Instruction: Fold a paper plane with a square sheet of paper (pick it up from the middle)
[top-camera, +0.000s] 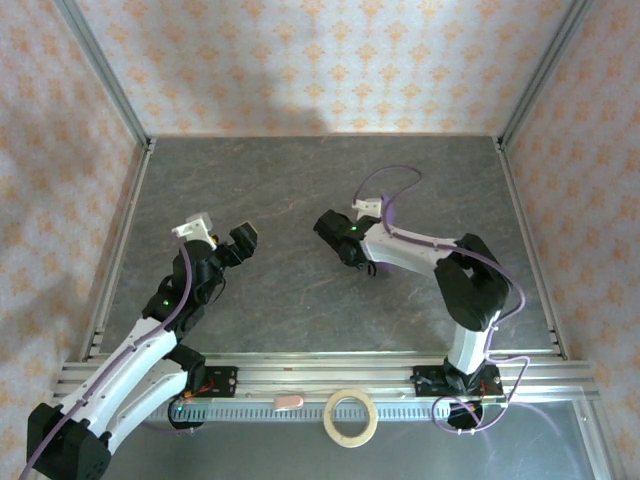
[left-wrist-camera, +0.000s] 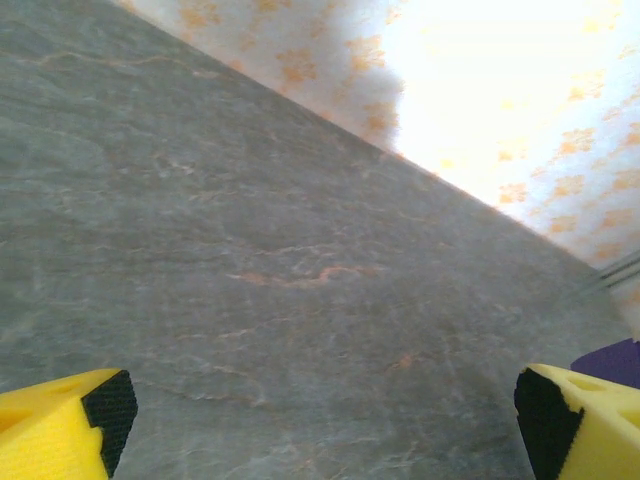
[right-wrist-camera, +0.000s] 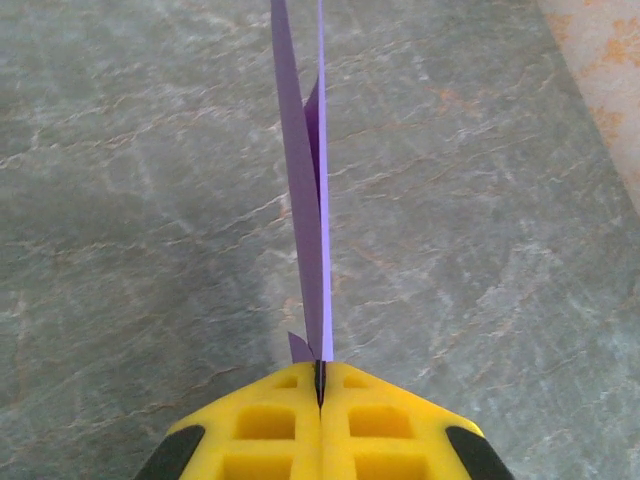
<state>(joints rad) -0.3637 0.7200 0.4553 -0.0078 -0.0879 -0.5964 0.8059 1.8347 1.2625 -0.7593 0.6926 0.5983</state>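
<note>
My right gripper (right-wrist-camera: 320, 375) is shut on the paper plane (right-wrist-camera: 310, 220). The plane is purple paper folded into thin layers, seen edge on and sticking straight out from the yellow fingertips above the grey table. In the top view the right gripper (top-camera: 332, 232) sits mid-table, pointing left. My left gripper (top-camera: 240, 240) faces it from the left with a gap between them. It is open: its yellow fingers (left-wrist-camera: 60, 430) stand wide apart with only bare table between them. A purple corner of the paper plane (left-wrist-camera: 615, 360) peeks out behind its right finger.
The grey stone-patterned table (top-camera: 300, 190) is boxed in by patterned walls at the back and both sides. A tan tape ring (top-camera: 351, 417) and a small pink object (top-camera: 288, 402) lie on the front rail between the arm bases.
</note>
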